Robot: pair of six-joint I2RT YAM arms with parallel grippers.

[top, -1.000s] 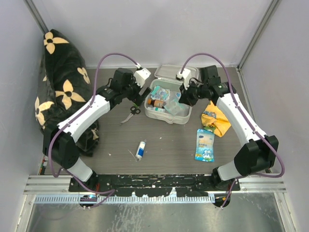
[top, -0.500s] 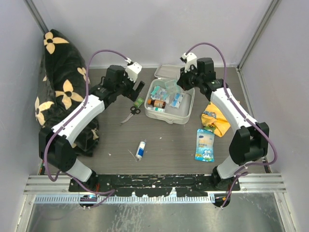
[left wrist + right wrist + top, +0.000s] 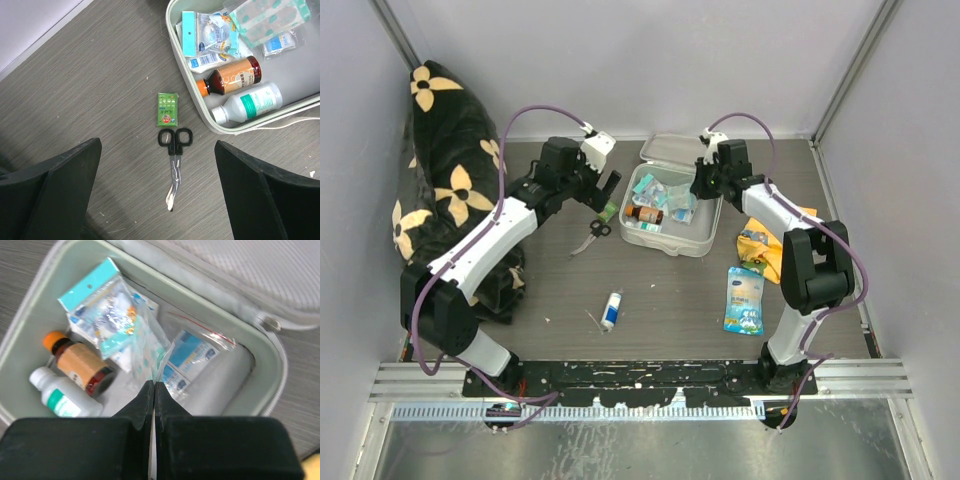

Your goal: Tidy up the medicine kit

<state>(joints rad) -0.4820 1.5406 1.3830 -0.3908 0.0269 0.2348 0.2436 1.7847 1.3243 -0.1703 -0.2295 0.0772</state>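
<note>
From above, the medicine kit [image 3: 668, 244], a smooth, rounded grey-white plastic case, sits lid-open at the far middle of the wood-grain desk [image 3: 660, 290], probably so both arms can reach in. The left wrist view shows the left jaws spread wide and empty above slim metal scissors [image 3: 173, 155] and a small green carton [image 3: 167, 109] just outside the case, seemingly lining up a pick. The right wrist view shows the right jaws closed, apparently nipping a crinkly clear pouch [image 3: 145, 345] inside the case, near a glossy amber bottle [image 3: 82, 365].
</note>
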